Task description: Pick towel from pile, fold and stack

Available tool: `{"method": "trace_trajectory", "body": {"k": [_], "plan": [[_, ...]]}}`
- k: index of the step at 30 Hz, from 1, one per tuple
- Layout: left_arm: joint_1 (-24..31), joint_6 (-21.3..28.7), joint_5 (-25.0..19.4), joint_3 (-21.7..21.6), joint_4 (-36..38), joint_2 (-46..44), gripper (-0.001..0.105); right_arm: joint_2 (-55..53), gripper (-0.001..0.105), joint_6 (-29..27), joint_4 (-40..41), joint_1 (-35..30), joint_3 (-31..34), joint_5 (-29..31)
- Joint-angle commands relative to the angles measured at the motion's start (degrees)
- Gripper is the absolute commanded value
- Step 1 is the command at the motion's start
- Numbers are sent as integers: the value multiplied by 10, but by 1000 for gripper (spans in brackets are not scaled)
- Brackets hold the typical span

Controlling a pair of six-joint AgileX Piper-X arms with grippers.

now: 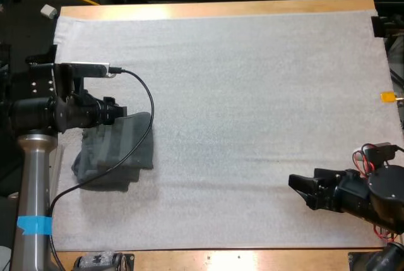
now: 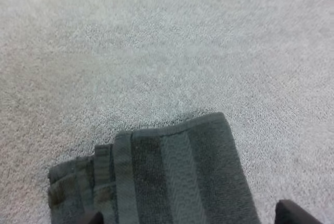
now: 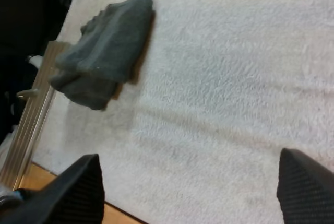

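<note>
A dark grey-green towel, folded into several layers, lies near the left edge of the white mat. My left gripper hovers over the towel's far end. In the left wrist view its fingertips stand apart, one over the towel and one beside it. The one finger that shows plainly is off the cloth, so the gripper is open. My right gripper rests low over the mat at the near right, open, with nothing between its fingers. From there the towel shows far off across the mat.
Bare mat stretches between the towel and my right gripper. The wooden table edge runs along the far side. A metal strip borders the mat by the towel. A small white object lies off the table's far left corner.
</note>
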Motion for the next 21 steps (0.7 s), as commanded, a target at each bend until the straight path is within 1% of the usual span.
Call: {"method": "trace_trajectory", "body": {"k": [1, 7, 13, 17, 21], "plan": [[-1, -4, -2, -1, 8, -5, 62, 12, 66, -18, -8, 1, -5, 15], [-1, -7, 7, -1, 31, -64, 62, 67, 67, -75, -32, 0, -6, 67], [-1, -5, 11, 0, 53, -103, 62, 144, 67, -115, -79, -15, -6, 89], [-2, -3, 10, 0, 69, -119, 62, 178, 67, -135, -103, -69, -6, 77], [-2, -3, 11, 1, 77, -129, 62, 193, 67, -159, -108, -152, -5, 59]]}}
